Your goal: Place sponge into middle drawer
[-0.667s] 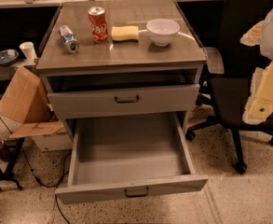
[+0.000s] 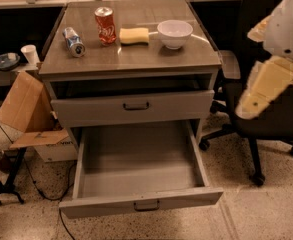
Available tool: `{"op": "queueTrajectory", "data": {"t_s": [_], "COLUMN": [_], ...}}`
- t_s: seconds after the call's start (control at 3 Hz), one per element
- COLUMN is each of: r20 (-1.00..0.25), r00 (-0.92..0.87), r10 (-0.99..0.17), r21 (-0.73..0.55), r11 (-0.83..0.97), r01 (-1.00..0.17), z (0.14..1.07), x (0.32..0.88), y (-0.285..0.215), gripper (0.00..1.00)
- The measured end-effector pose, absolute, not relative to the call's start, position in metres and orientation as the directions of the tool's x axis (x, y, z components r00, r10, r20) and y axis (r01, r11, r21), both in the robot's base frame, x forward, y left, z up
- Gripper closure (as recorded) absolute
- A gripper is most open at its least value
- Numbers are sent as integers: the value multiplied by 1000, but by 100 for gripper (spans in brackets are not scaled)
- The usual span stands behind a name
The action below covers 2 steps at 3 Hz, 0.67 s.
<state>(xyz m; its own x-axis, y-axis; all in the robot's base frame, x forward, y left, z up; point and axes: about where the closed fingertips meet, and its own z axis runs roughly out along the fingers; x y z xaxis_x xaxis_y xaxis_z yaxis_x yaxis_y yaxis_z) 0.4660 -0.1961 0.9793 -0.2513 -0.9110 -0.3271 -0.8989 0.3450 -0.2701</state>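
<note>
The pale yellow sponge [image 2: 134, 35] lies flat on the cabinet top [image 2: 136, 59], between an upright red can [image 2: 105, 25] and a white bowl [image 2: 174, 33]. The middle drawer [image 2: 136, 196] is pulled far out below, and its grey tray holds nothing. Above it, the upper drawer [image 2: 136, 106] stands slightly ajar. My white arm with its pale yellow gripper shows at the right edge, level with the upper drawer and well right of the cabinet. My gripper is open.
A silver can [image 2: 74, 41] lies on its side at the left of the cabinet top. A black office chair [image 2: 266, 114] stands right of the cabinet, behind the arm. An open cardboard box [image 2: 28, 114] and cables sit on the floor at the left.
The gripper at the right has shifted a little leftward, toward the cabinet. The sponge, cans, bowl and drawers have not moved.
</note>
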Motion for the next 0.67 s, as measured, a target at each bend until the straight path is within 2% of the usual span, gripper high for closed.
{"op": "queueTrajectory", "data": {"t_s": [0.67], "r20": [-631], "r00": [-304], "r10": [-714], "r21": [-240], "r11": [552], "r01": [-798], "z": [1004], "x": [571], "y": [-100], "gripper": [0]}}
